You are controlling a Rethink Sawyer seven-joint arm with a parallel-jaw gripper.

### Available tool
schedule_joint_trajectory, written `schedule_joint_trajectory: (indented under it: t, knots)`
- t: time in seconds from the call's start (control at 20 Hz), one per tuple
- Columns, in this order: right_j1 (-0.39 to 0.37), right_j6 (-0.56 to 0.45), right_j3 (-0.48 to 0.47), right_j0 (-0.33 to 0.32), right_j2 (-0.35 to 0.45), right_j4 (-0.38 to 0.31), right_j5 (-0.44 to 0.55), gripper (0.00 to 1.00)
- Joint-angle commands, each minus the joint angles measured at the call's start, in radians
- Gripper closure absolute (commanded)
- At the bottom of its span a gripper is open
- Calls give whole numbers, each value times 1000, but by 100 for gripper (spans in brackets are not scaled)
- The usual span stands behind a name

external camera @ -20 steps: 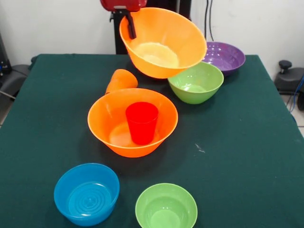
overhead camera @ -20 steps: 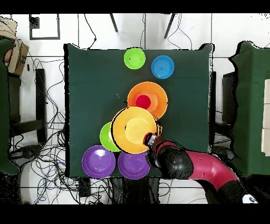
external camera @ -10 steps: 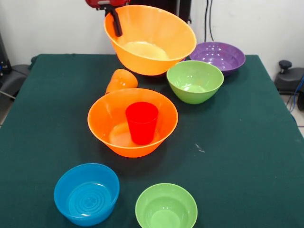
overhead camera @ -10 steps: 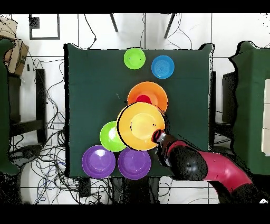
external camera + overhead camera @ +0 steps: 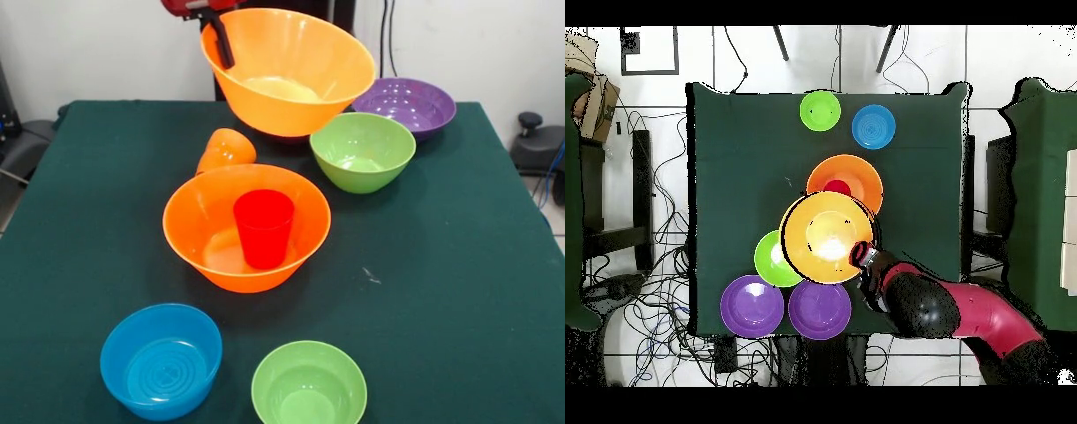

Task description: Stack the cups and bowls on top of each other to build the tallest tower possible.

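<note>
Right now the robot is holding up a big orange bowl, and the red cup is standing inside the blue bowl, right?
Not quite. The red cup stands inside the orange bowl on the table, as the front view shows. The blue bowl holds nothing. The gripper does hold the other big orange bowl up.

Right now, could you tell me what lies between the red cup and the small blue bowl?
In the front view, only the near wall of the orange bowl holding the red cup, then bare green cloth before the blue bowl.

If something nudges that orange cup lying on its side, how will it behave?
The orange cup lies tipped on the green cloth, so it would probably roll, likely curving because it tapers. It looks like thin glossy plastic, so probably light and stiff. A nudge might send it against the orange bowl beside it.
</note>
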Motion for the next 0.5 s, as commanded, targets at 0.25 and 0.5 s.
schedule_joint_trajectory:
  t: [0.25, 0.5]
  knots:
    - [137, -101, -73, 22, 65, -118, -12, 100]
    - [209, -131, -140, 23, 64, -151, 11, 100]
